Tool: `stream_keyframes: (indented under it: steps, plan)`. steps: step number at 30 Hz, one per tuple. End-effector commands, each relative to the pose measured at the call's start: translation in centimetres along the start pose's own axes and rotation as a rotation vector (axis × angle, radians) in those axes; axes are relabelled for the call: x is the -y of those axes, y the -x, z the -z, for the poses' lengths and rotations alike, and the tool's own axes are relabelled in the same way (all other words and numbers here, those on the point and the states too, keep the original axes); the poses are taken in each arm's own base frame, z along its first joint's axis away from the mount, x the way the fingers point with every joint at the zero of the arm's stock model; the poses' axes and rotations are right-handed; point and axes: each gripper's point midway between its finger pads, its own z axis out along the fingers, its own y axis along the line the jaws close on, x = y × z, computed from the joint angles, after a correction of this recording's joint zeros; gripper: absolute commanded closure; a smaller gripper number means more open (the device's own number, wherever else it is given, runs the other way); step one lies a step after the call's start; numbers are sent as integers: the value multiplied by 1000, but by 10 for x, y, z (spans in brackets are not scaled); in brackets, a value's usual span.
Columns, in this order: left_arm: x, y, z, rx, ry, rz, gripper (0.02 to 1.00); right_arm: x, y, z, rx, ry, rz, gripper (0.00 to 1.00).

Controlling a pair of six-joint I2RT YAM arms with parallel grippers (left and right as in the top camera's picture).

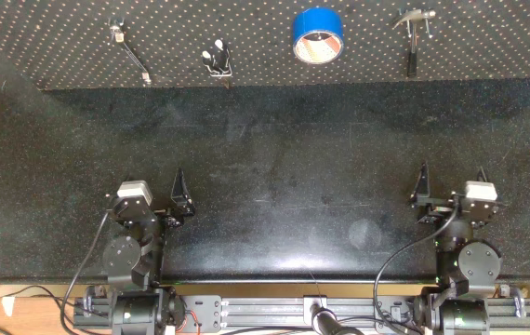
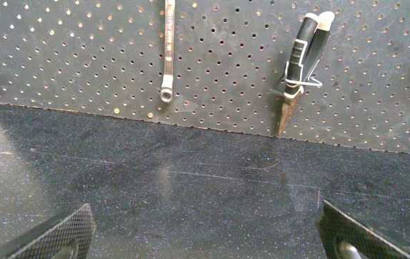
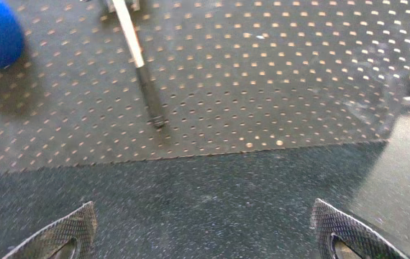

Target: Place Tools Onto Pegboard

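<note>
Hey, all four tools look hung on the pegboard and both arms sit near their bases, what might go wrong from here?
The pliers hang in a thin wire loop, so a bump might unseat them. The tape roll may slide off and roll away if nudged. The left end effector and right end effector are open and empty; any reach toward the pegboard could clip the hammer or wrench.

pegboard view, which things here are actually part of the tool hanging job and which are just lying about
Job things:
pegboard
wrench, pliers, blue tape roll, hammer, all hanging on the board
left hand and right hand, both open and empty

Not part of it:
black tabletop
rail under the arm bases
</note>
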Motion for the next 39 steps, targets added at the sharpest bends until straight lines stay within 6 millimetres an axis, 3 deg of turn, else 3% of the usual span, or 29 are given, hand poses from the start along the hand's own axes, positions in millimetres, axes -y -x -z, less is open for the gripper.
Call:
stream_keyframes:
  steps: [1, 5, 9, 19, 39]
  plan:
    - [-1, -2, 0, -4, 6, 8, 25, -2, -2, 0, -2, 24, 96, 27]
    - [-1, -2, 0, -4, 6, 8, 23, 20, -2, 1, -7, -65, 89, 27]
    - [-1, -2, 0, -4, 6, 8, 23, 3, -1, 0, -3, 5, 74, 27]
    - [-1, -2, 0, -4, 6, 8, 23, -16, -1, 1, -1, 80, 27, 27]
    - [-1, -2, 0, -4, 6, 8, 23, -16, -1, 1, -1, 80, 27, 27]
